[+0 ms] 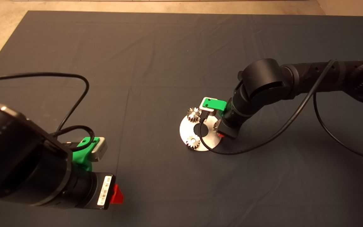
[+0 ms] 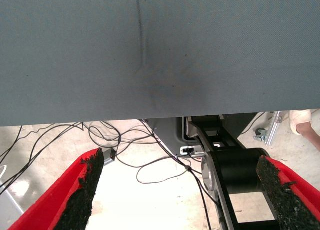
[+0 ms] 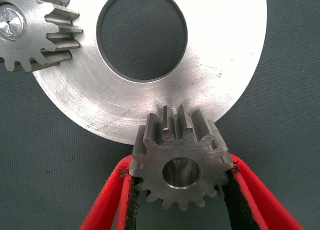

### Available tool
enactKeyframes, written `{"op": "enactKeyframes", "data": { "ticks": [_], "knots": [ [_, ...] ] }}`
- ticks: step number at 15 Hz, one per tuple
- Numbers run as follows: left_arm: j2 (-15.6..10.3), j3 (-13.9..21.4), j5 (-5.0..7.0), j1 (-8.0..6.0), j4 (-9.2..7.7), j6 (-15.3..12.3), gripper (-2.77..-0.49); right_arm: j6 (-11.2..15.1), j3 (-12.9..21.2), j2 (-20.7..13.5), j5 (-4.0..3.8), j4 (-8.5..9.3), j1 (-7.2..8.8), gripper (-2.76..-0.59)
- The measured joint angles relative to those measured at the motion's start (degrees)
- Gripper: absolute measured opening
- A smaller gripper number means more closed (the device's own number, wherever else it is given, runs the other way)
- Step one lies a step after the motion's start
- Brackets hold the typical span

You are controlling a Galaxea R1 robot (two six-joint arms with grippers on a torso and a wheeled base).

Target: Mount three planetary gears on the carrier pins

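A shiny round carrier disc (image 1: 187, 129) (image 3: 220, 65) with a large centre hole lies mid-mat. Two planetary gears (image 1: 193, 114) (image 1: 193, 142) sit on its rim. In the right wrist view one of them (image 3: 37, 38) has a silvery carrier pin (image 3: 10, 23) in its centre. My right gripper (image 1: 220, 133) (image 3: 180, 162) is shut on a third gear (image 3: 181, 172) (image 1: 216, 126) at the disc's right edge. That gear overlaps the rim. No pin is in its hole. My left gripper (image 1: 117, 194) (image 2: 180, 190) hangs open at the mat's lower left, holding nothing.
The right arm's black cable (image 1: 232, 151) loops over the disc and the mat in front of it. The left wrist view shows the mat's edge (image 2: 100, 121), floor cables (image 2: 150, 160) and a person's shoe (image 2: 305, 121) beyond.
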Motion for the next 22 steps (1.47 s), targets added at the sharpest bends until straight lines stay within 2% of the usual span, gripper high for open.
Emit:
{"op": "enactKeyframes", "data": {
  "ticks": [10,16,22],
  "knots": [
    [0.0,0.0,0.0,0.0,0.0,0.0,-1.09,0.04,0.0,0.14,0.0,-0.13,0.01,-2.34],
    [0.0,0.0,0.0,0.0,-0.01,0.0,-1.09,0.2,0.0,0.13,0.0,-2.27,0.0,-2.34],
    [0.0,0.0,0.0,0.0,-0.01,0.0,-1.09,0.22,0.0,0.13,0.0,-2.6,0.0,-2.35]
  ]
}}
